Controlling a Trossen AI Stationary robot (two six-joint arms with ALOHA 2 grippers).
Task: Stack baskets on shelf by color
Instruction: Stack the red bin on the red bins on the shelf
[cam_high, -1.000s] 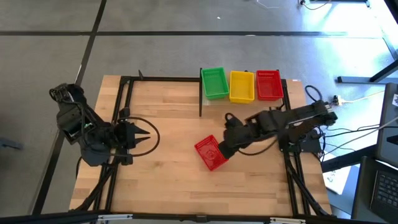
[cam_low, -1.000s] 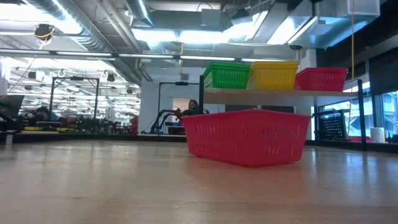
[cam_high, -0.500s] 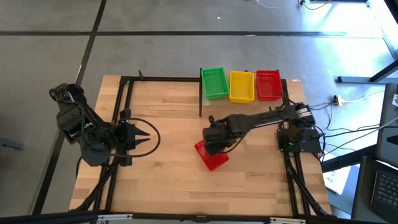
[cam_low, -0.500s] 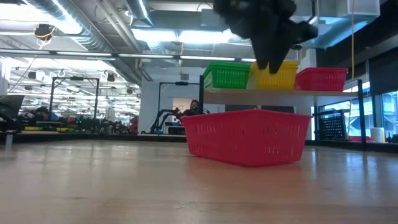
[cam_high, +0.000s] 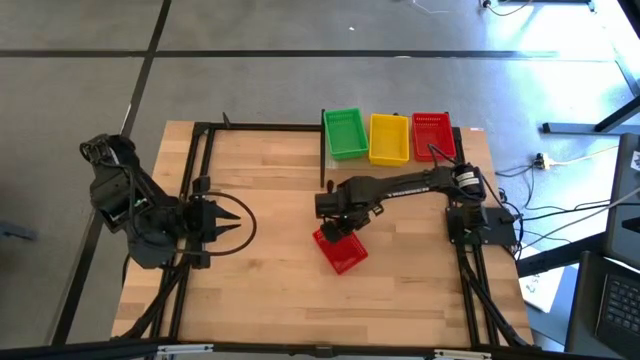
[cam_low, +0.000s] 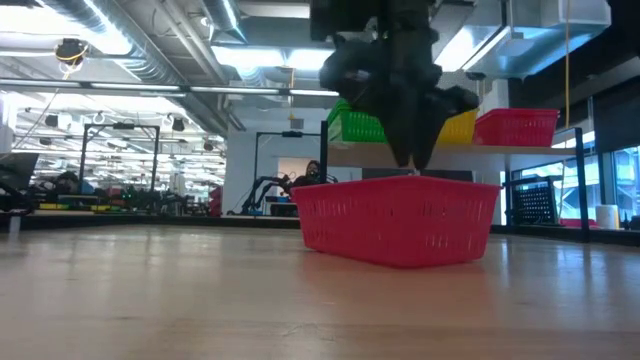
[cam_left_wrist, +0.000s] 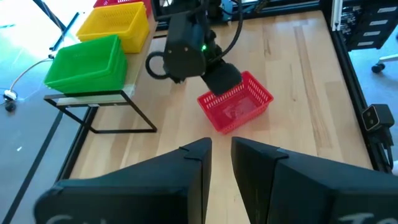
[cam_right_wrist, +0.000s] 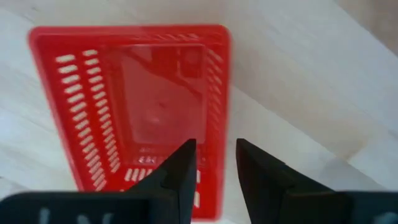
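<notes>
Right end effector (cam_high: 335, 232) is over the far end of the loose red basket (cam_high: 342, 252), arm stretched across the surface (cam_high: 260, 190) from its base on the right. In the low view its tip (cam_low: 412, 160) hangs just above the basket's rim (cam_low: 400, 184); contact looks unlikely, but that angle doesn't settle it. In the right wrist view the two fingers (cam_right_wrist: 180, 168) stand apart with a clear gap, straddling one of the basket's long side walls and holding nothing. The basket (cam_right_wrist: 130, 106) sits upright, empty, and skewed to the surface edges.

Left end effector (cam_high: 228, 218) is parked at the left side of the surface, pointing toward the middle, well apart from the basket. In its wrist view the fingers (cam_left_wrist: 198, 171) show a narrow gap between them with nothing in it.

The shelf (cam_high: 395, 160) is at the far edge of the surface, raised on a thin dark frame (cam_left_wrist: 99, 115). It carries three baskets in a row: green (cam_high: 345, 132) at the post end, yellow (cam_high: 388, 137) in the middle, red (cam_high: 433, 136) at the right end, each just beside its neighbour. Stack heights can't be read from above, and the low view doesn't resolve separate layers.

The loose red basket is near the middle of the surface, on the near side of the shelf and well apart from it.
</notes>
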